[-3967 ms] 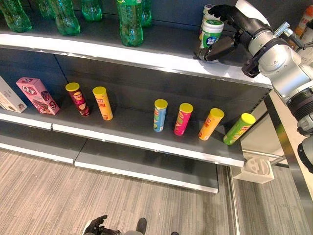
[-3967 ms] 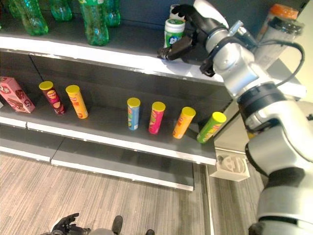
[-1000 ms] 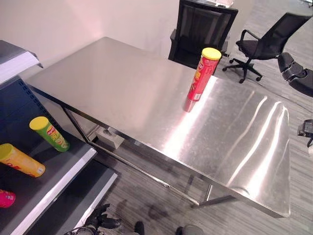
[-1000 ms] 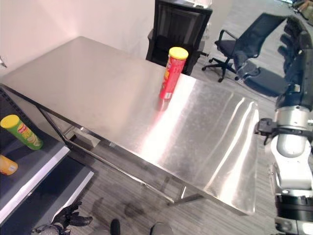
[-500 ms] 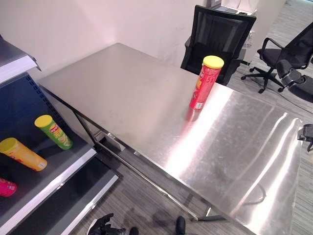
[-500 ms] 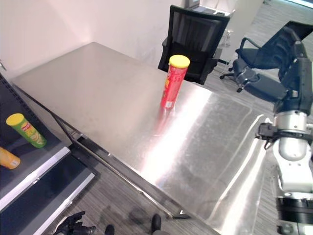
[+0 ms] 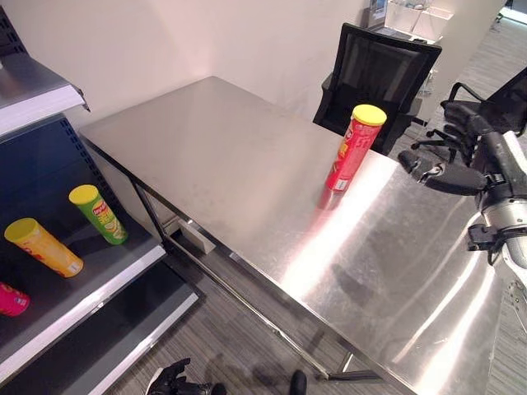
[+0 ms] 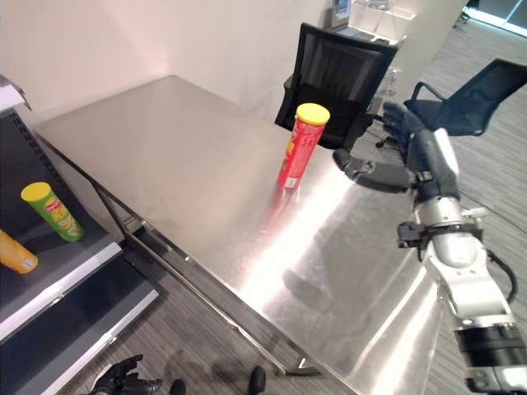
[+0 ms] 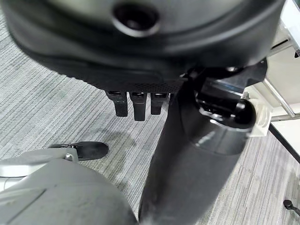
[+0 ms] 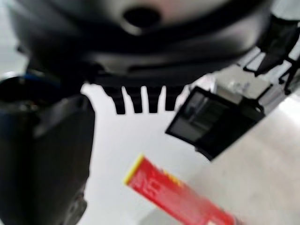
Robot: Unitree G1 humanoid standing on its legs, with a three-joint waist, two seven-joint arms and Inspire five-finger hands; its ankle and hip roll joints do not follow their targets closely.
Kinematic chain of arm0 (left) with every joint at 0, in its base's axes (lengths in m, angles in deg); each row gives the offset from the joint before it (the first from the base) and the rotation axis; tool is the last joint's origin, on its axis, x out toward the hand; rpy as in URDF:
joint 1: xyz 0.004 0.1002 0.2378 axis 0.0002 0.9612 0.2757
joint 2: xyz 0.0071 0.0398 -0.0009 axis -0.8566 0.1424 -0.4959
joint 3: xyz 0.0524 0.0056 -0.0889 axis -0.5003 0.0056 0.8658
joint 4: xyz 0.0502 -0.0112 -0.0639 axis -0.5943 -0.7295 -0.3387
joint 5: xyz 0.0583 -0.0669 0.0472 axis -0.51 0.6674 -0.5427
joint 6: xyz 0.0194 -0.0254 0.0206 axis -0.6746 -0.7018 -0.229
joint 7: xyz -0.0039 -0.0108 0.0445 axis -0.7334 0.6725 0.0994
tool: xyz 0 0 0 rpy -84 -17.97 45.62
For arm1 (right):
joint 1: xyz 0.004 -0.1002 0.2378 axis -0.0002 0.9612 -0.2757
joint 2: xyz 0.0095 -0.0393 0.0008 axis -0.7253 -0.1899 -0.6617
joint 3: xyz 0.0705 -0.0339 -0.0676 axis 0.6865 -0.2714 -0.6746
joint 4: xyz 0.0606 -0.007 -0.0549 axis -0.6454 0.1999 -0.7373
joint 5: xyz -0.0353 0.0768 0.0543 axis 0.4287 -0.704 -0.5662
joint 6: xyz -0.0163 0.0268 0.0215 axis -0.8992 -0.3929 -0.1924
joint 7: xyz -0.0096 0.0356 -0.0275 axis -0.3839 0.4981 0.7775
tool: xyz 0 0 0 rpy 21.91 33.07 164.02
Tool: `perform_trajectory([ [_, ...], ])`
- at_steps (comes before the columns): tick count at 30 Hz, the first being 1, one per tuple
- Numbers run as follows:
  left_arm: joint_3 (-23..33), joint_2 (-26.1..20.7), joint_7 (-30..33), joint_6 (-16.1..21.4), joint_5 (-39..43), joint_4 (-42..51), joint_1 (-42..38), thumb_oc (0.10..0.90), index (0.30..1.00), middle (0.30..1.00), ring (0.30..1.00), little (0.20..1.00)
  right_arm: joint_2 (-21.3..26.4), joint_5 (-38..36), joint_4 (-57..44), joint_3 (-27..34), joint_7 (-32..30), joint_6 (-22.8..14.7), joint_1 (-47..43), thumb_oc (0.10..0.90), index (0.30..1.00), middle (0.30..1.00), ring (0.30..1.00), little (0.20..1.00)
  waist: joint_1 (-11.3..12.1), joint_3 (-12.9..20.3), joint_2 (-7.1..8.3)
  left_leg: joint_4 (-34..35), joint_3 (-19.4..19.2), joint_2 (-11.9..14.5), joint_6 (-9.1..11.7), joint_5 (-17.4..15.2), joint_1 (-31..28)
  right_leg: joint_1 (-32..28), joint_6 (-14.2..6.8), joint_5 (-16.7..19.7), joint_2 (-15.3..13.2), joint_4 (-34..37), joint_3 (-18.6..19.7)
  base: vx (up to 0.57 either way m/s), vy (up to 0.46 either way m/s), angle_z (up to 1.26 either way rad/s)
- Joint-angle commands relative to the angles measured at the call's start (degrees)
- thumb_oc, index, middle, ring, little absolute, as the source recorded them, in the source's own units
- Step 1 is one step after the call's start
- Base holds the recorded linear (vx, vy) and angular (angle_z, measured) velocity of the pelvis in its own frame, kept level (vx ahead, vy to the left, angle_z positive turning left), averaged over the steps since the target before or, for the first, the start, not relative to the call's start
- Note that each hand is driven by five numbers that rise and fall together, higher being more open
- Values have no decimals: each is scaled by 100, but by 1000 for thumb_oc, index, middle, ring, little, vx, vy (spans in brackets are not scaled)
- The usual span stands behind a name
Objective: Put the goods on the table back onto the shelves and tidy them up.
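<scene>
Steel table (image 7: 247, 173), shelves (image 7: 74, 271) off its left end, with a green can (image 7: 99, 216) and an orange can (image 7: 43, 247) standing there. Red can (image 7: 350, 150) upright mid-table, yellow lid; likely light, stiff, slick, tippy. Grasp around mid-body. Right hand (image 8: 387, 160) just beside it, apart, fingers spread. Left hand (image 7: 173, 380) low, fingers relaxed.

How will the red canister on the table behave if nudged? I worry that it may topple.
The red canister is tall and narrow on a small base, so it probably tips easily. The steel table looks smooth, so it may slide. Once down, it would likely roll.
</scene>
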State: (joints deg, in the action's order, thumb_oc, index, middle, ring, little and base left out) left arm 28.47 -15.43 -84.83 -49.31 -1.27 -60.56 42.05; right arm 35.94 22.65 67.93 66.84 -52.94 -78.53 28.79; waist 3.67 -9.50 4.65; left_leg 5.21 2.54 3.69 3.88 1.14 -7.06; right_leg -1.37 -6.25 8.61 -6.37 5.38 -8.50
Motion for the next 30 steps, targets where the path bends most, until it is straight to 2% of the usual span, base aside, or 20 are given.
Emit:
perform_trajectory([
  [1, -337, -367, -40, 192, -56, -34, -105, 800, 900, 900, 900, 900, 698, 159, 317, 0, -226, -263, -1167, 800, 900, 900, 900, 900, 128, 232, 158, -21, -267, -113, 15, -301, 236, -248, -354, -639, -241, -38, -250, -1, -17, 12],
  [11, -411, -422, 50, 181, -4, -70, -183, 800, 900, 900, 900, 900, 754, 195, 919, -471, -426, -168, -1868, 800, 900, 900, 900, 900, 186, 173, 239, -21, -187, -93, 49, -250, 373, -183, -347, -628, -234, -38, -346, -2, -12, 7],
  [17, -445, -477, 57, 178, 47, -67, -154, 800, 900, 900, 900, 900, 792, -57, 1397, -1089, -333, -112, -2523, 800, 900, 900, 900, 900, 263, 145, 279, -21, -133, -84, 73, -228, 409, -198, -334, -647, -222, -38, -418, 9, -13, 9],
  [30, -522, -528, 115, 137, 208, -163, -233, 800, 900, 900, 900, 900, 591, -368, 2251, -1760, -407, 16, -3551, 800, 900, 900, 900, 900, 372, 50, 341, -21, -51, -67, 106, -170, 529, -142, -331, -633, -227, -38, -510, 4, -4, 3],
])
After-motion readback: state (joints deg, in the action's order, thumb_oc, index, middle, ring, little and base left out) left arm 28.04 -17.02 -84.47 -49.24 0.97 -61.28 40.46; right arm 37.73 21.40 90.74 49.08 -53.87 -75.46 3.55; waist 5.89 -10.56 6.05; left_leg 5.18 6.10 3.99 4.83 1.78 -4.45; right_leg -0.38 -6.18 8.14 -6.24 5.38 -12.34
